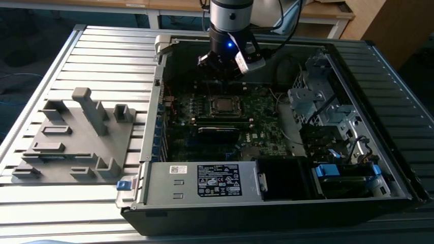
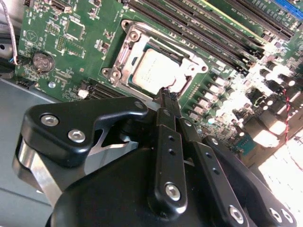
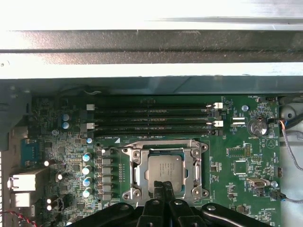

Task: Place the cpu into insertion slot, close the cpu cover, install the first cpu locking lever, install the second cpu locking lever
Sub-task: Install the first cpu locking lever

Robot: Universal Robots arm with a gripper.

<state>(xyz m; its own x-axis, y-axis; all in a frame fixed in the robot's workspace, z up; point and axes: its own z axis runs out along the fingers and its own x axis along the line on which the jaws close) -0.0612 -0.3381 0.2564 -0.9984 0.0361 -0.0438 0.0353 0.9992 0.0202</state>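
Note:
The cpu (image 3: 165, 166) lies flat in the insertion slot, its dull silvery top showing through the window of the cpu cover (image 3: 193, 165). The cover lies down flat around the chip, so the slot itself is hidden beneath them. In the second wrist view the cpu (image 2: 152, 71) and cpu cover (image 2: 124, 52) sit just beyond my fingertips. My gripper (image 3: 164, 186) is shut with nothing between its fingers, its tips hovering at the cover's near edge. In the exterior view the gripper (image 1: 226, 73) hangs inside the open computer case, just behind the cpu (image 1: 222, 104).
Long black memory slots (image 3: 151, 118) run beside the socket, with a coin battery (image 3: 258, 126) to one side. The case wall (image 3: 142, 71) rises behind the board. A power supply (image 1: 203, 180) and drive cage (image 1: 318, 101) crowd the case. A grey fixture plate (image 1: 74, 145) lies outside.

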